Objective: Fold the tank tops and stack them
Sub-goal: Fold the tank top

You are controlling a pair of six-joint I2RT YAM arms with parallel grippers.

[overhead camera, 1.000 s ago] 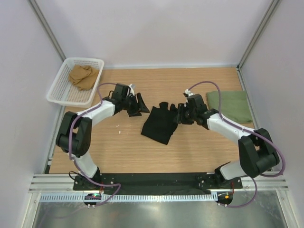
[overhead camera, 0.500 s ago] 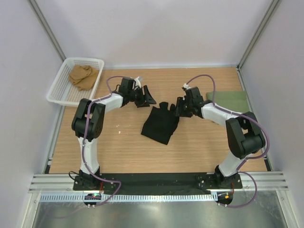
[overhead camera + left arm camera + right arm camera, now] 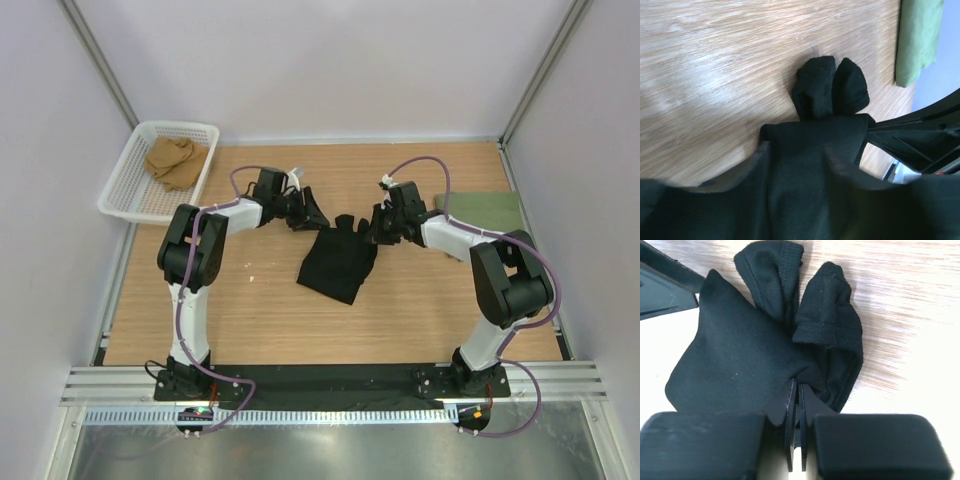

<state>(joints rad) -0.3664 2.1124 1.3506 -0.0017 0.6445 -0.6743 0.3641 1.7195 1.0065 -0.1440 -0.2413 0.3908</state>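
The black tank top (image 3: 335, 262) lies crumpled at the table's middle, its two straps (image 3: 800, 295) bunched at the far end. My right gripper (image 3: 799, 387) is shut on a fold of the black tank top just below the straps, at its far right corner (image 3: 378, 228). My left gripper (image 3: 308, 212) hovers at the far left corner. In the left wrist view the left gripper (image 3: 800, 167) has its blurred fingers apart, open, with black cloth lying between them. The olive green tank top (image 3: 482, 217) lies folded at the right edge.
A white mesh basket (image 3: 128, 190) with a tan cloth (image 3: 174, 160) stands at the far left corner. Grey walls and metal posts close in the table on three sides. The two grippers stand close together over the black cloth.
The right gripper has closed on the black cloth below the straps. Both grippers have moved toward the top's far end, the left one sliding right toward the cloth's corner.
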